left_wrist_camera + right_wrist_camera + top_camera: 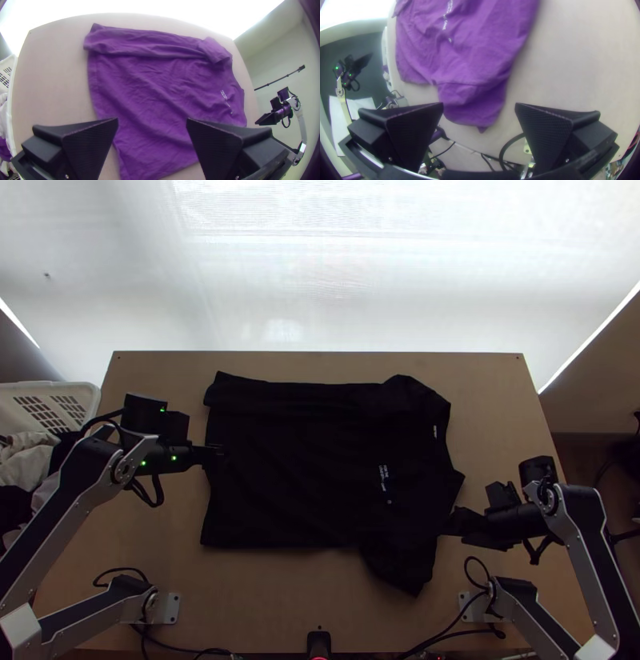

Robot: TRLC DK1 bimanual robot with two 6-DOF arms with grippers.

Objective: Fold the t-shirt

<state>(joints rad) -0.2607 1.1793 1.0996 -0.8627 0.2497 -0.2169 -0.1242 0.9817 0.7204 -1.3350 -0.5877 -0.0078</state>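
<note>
The t-shirt point(320, 460), dark from above and purple in the left wrist view point(150, 86), lies on the table with its hem at the left and collar at the right. Its far side is folded inward in a long strip, that sleeve lying on the body. The near sleeve point(470, 103) sticks out toward the table's near edge. My left gripper point(210, 454) hangs over the hem's middle; in its wrist view the gripper point(152, 121) is open with nothing held. Beside the collar and near sleeve is my right gripper point(452, 522); its wrist view shows the gripper point(479, 106) open, too.
A white basket point(80, 390) with clothes stands off the table's left edge. Bare wood of the table point(272, 588) shows around the shirt. Black cables point(448, 634) and a small black device point(318, 642) lie along the near edge.
</note>
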